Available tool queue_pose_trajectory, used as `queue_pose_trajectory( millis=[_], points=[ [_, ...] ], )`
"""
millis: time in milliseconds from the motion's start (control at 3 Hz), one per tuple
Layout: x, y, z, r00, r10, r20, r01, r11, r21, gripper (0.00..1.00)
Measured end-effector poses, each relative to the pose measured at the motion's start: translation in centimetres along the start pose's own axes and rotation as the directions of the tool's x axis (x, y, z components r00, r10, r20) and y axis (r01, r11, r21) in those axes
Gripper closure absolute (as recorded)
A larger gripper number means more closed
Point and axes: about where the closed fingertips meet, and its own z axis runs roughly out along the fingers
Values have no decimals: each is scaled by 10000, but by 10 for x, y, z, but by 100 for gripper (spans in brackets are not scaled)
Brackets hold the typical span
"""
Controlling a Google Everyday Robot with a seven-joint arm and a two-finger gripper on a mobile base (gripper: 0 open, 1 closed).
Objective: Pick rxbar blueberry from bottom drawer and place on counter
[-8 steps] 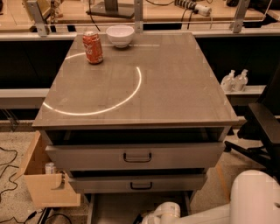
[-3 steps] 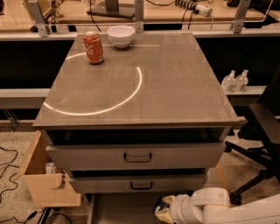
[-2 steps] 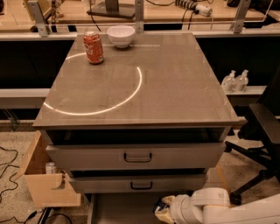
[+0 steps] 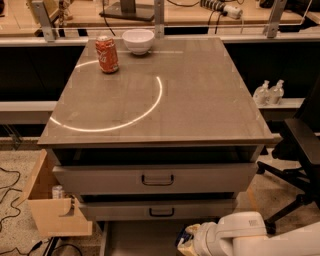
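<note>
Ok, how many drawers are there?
3: top drawer and middle drawer stacked under the counter; bottom drawer pulled out lowest, with the gripper over its right side.

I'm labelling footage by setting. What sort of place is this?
Likely a robotics lab: a counter marked with a white arc, a power strip on the bench behind, an office chair, and the robot's gripper low at the open bottom drawer.

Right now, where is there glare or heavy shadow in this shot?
Camera view: warm light puts a soft sheen on the counter, and the white arc shows bright; the slot under its front edge is deep shadow; the bottom drawer is dim; the gripper, low over that drawer's right side, is cut by the frame's bottom edge.
</note>
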Motion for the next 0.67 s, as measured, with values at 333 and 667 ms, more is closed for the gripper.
queue_pose_trajectory(
  millis=[333, 667],
  points=[
    [-15, 8, -35, 9992, -307, -269, 312, 9993, 183, 100],
    [-35, 1, -69, 9970, -765, -94, 769, 9951, 628, 100]
  ],
)
